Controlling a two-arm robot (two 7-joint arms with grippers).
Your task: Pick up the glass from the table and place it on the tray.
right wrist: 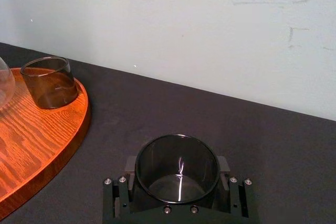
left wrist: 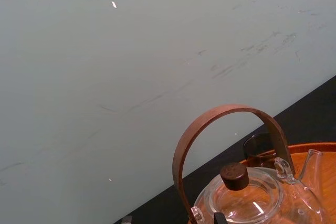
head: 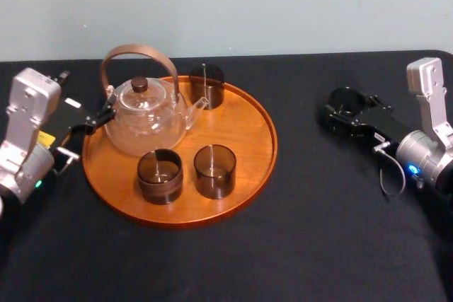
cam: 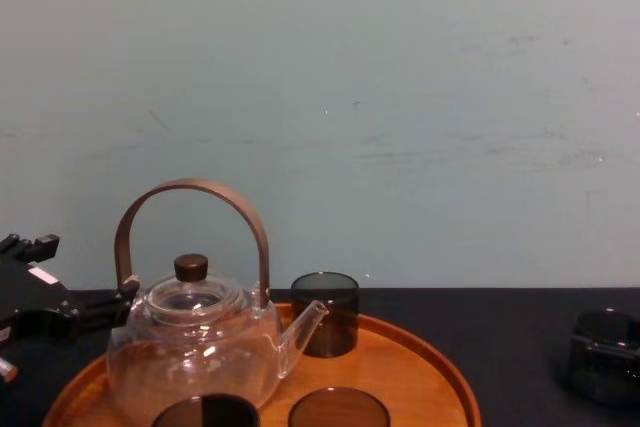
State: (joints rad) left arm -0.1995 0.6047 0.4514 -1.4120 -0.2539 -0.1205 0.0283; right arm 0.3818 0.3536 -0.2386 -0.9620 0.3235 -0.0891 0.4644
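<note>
Right of the round orange-brown wooden tray (head: pixel 242 132), the right pincer (right wrist: pixel 176 165) clamps a smoky cylindrical glass (right wrist: pixel 176 183). Lift straight up to clear the tray's edge. The left pincer (head: pixel 92 124) idles opposite.

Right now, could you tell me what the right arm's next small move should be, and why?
Probably lift straight up. The right gripper looks closed on the glass, which seems to rest on the table, apart from the tray. The left gripper sits by the teapot.
</note>
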